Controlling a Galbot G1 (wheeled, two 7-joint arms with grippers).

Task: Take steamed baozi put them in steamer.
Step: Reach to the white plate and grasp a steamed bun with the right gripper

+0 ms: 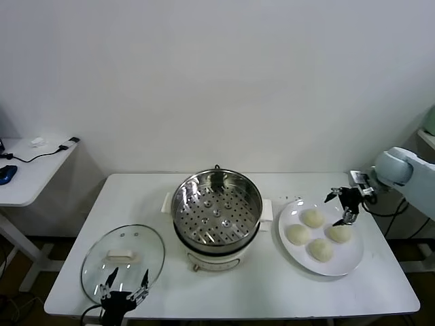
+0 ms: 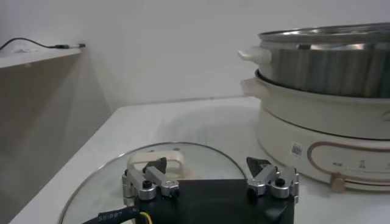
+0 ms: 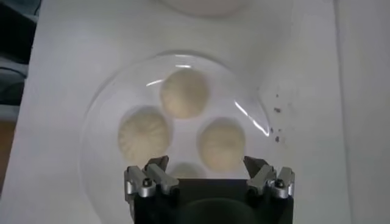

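From my head, the shiny perforated steel steamer [image 1: 217, 212] sits mid-table on its white base; at its 3 o'clock, four smooth domed steamed baozi [image 1: 313, 218] lie on a flat white plate [image 1: 350, 261]. My right gripper [image 1: 343, 207] hovers above them, fingers spread, gripping nothing. At 8 o'clock lies a round glass lid [image 1: 123, 261].

Left wrist: my left gripper [image 2: 210, 176] hangs parted over that lid [image 2: 109, 182], steamer [image 2: 329, 58] beyond.

Right wrist: my right gripper [image 3: 208, 176] parted above four visible baozi [image 3: 184, 92] on the glossy plate [image 3: 100, 131].
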